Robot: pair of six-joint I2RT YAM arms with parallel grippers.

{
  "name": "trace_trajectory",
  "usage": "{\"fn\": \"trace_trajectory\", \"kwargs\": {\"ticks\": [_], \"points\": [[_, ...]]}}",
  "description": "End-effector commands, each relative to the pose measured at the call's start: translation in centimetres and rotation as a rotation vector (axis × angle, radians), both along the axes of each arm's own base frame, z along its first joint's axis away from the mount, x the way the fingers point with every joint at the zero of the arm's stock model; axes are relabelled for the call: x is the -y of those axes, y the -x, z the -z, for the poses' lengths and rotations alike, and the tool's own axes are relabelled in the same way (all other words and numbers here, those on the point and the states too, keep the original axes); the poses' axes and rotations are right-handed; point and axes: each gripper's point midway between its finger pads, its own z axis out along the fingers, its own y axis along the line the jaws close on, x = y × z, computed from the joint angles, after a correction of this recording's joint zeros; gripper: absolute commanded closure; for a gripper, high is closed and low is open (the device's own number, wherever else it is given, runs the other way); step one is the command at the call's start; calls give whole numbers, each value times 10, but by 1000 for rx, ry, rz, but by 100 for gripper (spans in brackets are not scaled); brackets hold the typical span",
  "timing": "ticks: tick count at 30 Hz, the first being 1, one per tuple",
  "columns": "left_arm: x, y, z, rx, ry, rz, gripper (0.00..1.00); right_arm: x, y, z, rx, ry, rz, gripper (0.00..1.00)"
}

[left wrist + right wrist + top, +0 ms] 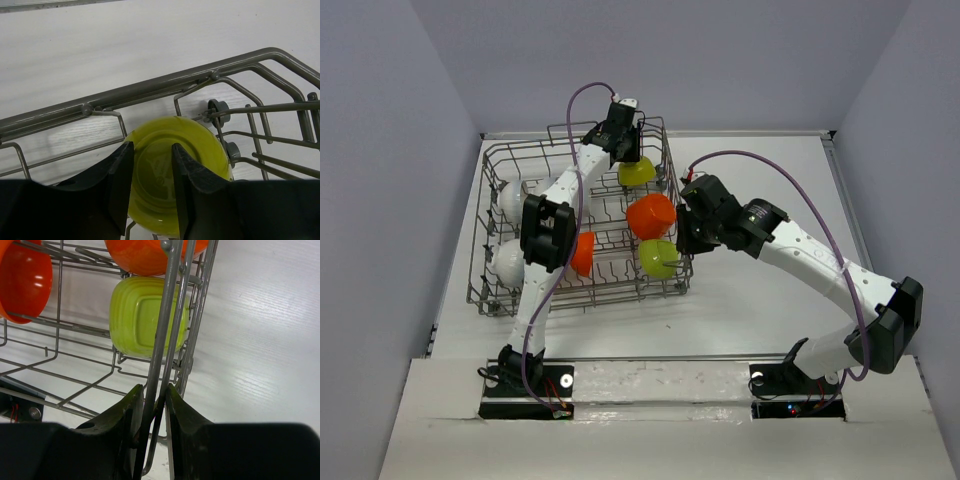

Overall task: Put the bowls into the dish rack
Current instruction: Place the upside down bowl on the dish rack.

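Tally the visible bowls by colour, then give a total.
White bowls: 3
Orange bowls: 2
Green bowls: 2
Total: 7

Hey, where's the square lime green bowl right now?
In the top view, the square lime bowl sits inside the dish rack at its near right corner, just below the orange bowl.
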Motion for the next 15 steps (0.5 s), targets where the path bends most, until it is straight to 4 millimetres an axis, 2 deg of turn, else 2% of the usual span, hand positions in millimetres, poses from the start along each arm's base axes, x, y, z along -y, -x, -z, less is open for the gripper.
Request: {"fn": "trace_trajectory", "kwargs": {"ticks": [1,8,11,15], "points": [[7,25,-21,-27,-34,92,55,-31,-7,-39,81,-131,-69,78],[10,31,-33,-9,-76,144,52,-32,-9,-34,76,-120,-67,78],[16,38,-30,-30,-71,196,51,-31,-10,-33,77,-118,-61,78],[14,45,-28,-42,-99,217,51,-34,-11,-32,74,-119,-64,78]]}}
